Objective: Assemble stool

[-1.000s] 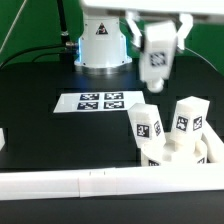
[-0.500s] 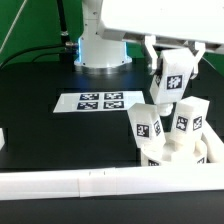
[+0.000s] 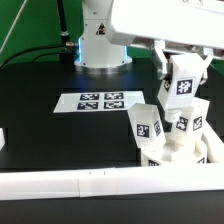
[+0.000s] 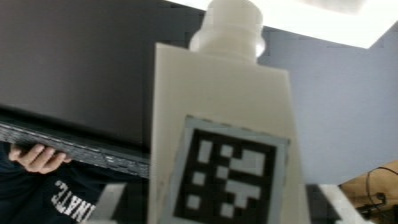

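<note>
At the exterior view's right, the seat [image 3: 192,153] carries two standing legs [image 3: 147,125]. Just above the right-hand one hangs a third leg [image 3: 184,84], gripped in the closed jaws of the gripper [image 3: 182,64]. Its long axis is near upright and its narrow end points down toward the seat.

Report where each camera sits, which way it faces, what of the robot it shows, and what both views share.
Exterior view: off the arm, above the near side of the table, facing over the white rail and marker board toward the robot base; shows base, arm and fingers shut on a leg.
Wrist view: on the wrist, looking along the leg, which fills the picture; both fingertips show at the bottom edge, either side of it.
Shared: that tagged leg and the fingertips.
</note>
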You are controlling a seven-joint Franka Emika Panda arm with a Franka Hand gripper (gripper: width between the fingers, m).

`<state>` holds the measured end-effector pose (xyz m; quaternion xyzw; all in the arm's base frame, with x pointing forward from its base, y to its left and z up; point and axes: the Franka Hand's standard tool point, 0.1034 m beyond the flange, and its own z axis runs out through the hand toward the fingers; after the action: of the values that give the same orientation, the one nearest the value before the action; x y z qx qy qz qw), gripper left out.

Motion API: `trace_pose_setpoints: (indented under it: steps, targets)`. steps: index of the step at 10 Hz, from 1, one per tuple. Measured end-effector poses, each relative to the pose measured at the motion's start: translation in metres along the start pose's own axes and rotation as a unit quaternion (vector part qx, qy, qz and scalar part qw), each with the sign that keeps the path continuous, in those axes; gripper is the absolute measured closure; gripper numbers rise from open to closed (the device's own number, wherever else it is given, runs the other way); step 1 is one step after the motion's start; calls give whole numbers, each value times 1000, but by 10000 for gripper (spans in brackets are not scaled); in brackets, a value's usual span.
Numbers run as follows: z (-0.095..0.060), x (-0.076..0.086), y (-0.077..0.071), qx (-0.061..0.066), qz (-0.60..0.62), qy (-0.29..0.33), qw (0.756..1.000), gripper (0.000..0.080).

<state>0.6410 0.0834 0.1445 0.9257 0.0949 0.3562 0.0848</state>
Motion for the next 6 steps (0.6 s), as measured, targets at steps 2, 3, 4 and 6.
trace_pose_setpoints:
  steps: [2, 3, 4, 6]
  targets:
    - [13, -9, -2, -6, -3, -8, 1000, 476]
    - [16, -7, -1, -8, -2, -9, 1000, 476]
    - [20, -4, -3, -9, -3, -7, 1000, 476]
    - [30, -5, -6, -13, -2, -8, 1000, 476]
